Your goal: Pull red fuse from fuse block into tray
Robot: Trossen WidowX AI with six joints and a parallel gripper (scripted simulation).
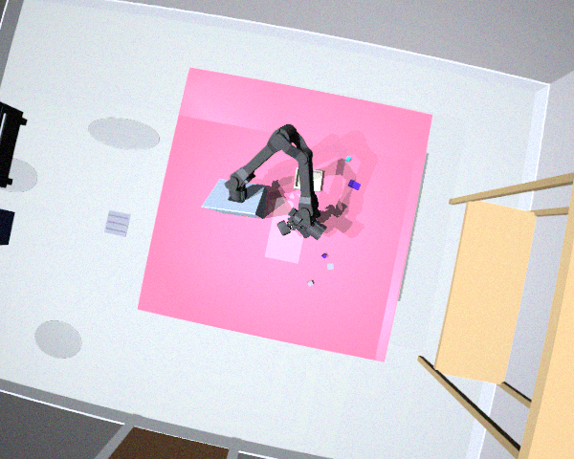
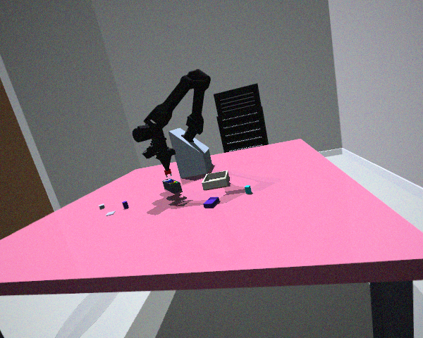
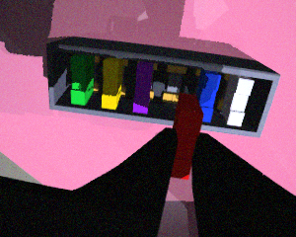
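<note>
Arm folds high at the elbow, wrist pointing down over the block (image 2: 172,186). End effector (image 2: 166,172) clenched on the red fuse (image 3: 186,134), held upright above the block with a visible gap in the exterior view. In the wrist view, green, yellow, purple, blue and white fuses stand in their slots. Tray (image 2: 215,179) sits just right of the block on the tabletop (image 2: 277,218), rim apart from it.
</note>
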